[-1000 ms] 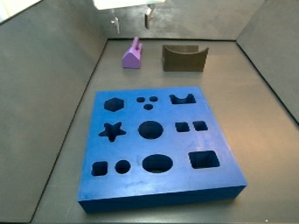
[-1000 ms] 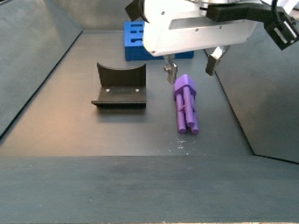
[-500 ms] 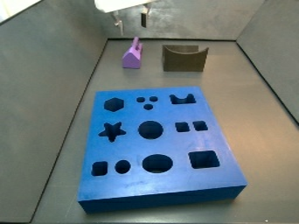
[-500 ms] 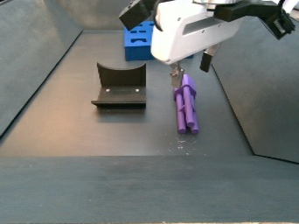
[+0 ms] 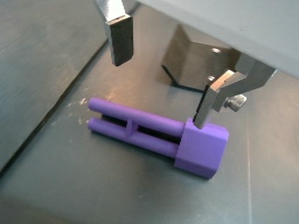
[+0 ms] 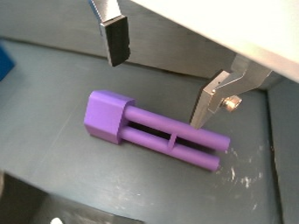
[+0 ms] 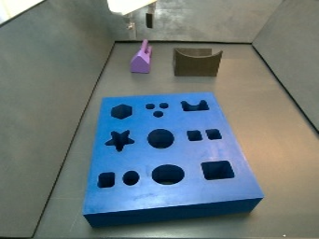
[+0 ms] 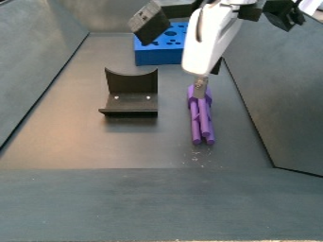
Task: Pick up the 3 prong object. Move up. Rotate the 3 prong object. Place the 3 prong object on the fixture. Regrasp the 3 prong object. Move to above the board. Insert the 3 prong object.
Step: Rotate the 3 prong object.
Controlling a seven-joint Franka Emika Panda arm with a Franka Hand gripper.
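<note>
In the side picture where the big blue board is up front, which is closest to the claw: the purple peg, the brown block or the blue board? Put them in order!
The claw hangs open at the far end of the floor.
1. The 3 prong object, right under the claw.
2. The fixture, off to the peg's side.
3. The board, at the near end, farthest.
</note>
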